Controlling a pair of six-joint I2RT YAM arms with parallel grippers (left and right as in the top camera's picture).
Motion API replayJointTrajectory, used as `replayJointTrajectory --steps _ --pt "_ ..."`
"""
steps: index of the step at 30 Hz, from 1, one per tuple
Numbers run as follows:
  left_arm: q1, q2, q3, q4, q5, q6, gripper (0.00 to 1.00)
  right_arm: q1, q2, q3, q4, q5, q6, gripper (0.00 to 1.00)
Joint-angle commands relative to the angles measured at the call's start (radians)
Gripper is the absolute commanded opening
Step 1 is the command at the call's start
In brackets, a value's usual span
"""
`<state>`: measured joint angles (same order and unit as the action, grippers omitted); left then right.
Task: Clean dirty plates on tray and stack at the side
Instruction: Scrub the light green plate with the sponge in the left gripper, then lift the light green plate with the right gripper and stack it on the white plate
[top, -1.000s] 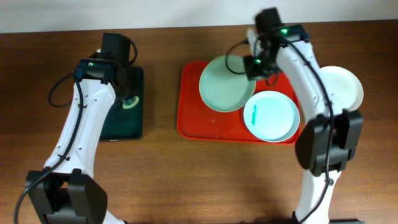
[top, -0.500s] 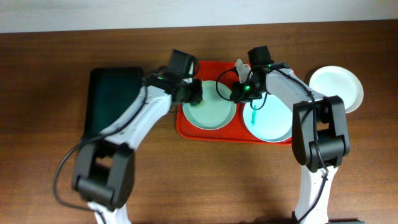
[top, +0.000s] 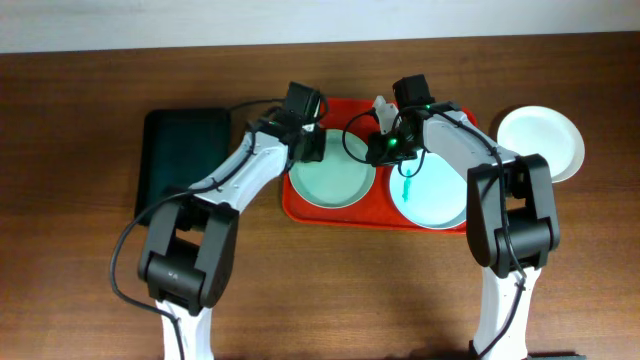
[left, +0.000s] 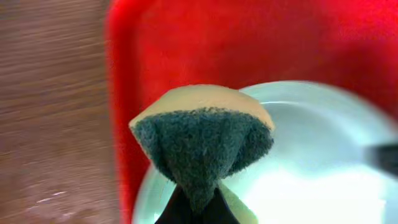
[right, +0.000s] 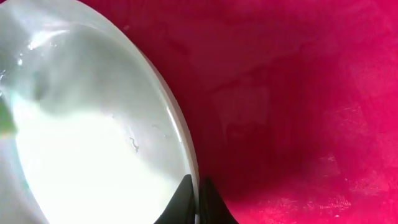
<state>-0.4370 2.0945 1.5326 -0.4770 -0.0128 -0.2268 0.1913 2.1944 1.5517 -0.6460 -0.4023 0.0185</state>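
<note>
One plate rim (right: 182, 134) between right fingers (right: 179, 202)

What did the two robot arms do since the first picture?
The left gripper left the black rectangular tray and carried the beige, dark-faced sponge right, to the pale mint round plate on the red plastic tray. The right gripper, pinching that plate's rim, shifted it left and toward the tray's front edge. The teal-smeared plate and the white plate on the table stayed put.

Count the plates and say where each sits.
3: left plate on the tray, teal-smeared plate beside it on the tray, third plate on the table right of the tray. None looks hidden.
</note>
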Motion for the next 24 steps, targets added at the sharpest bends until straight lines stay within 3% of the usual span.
replayJointTrajectory --steps 1,4,8,11,16,19,21,24 --pt "-0.002 -0.006 0.018 -0.009 0.184 -0.084 0.0 -0.007 0.006 -0.027 -0.011 0.078 -0.01 0.04" --pt "-0.002 0.069 0.018 -0.029 0.159 -0.077 0.0 -0.007 0.006 -0.027 -0.011 0.078 -0.01 0.04" --pt "0.023 0.083 0.021 -0.07 -0.215 -0.01 0.0 -0.008 0.006 -0.027 -0.017 0.079 -0.01 0.04" --pt "0.027 -0.021 0.021 -0.108 -0.468 -0.01 0.0 -0.008 -0.01 -0.026 -0.018 0.09 -0.01 0.04" --pt "0.033 -0.336 0.021 -0.182 -0.342 -0.011 0.0 -0.002 -0.208 0.011 -0.092 0.295 -0.01 0.04" --pt "0.073 -0.388 0.021 -0.351 -0.35 -0.01 0.0 0.068 -0.357 0.067 -0.153 0.565 -0.011 0.04" --pt "0.139 -0.388 0.02 -0.46 -0.349 -0.011 0.0 0.211 -0.463 0.11 -0.164 0.949 -0.081 0.04" --pt "0.206 -0.388 0.02 -0.464 -0.337 -0.011 0.0 0.403 -0.484 0.122 -0.118 1.432 -0.259 0.04"
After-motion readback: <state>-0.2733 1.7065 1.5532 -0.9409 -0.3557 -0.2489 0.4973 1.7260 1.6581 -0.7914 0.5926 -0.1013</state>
